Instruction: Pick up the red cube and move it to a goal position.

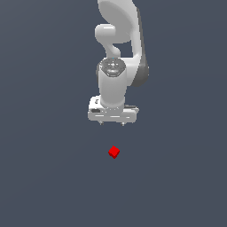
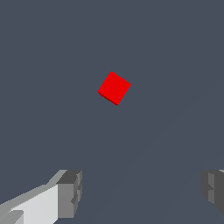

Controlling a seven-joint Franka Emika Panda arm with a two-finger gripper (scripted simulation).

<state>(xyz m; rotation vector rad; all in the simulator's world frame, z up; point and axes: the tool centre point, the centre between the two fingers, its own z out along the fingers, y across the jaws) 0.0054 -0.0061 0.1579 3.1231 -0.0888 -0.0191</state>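
The red cube is small and bright red and lies on the flat grey floor, turned at an angle. In the exterior view my white gripper hangs above the floor, pointing down, and the cube lies apart from it, lower in the picture. In the wrist view the cube shows whole, ahead of the fingers and not between them. The gripper is open wide and empty, far wider than the cube.
The white arm rises behind the gripper in the exterior view. The floor is a plain dark grey surface with no other objects or edges in view.
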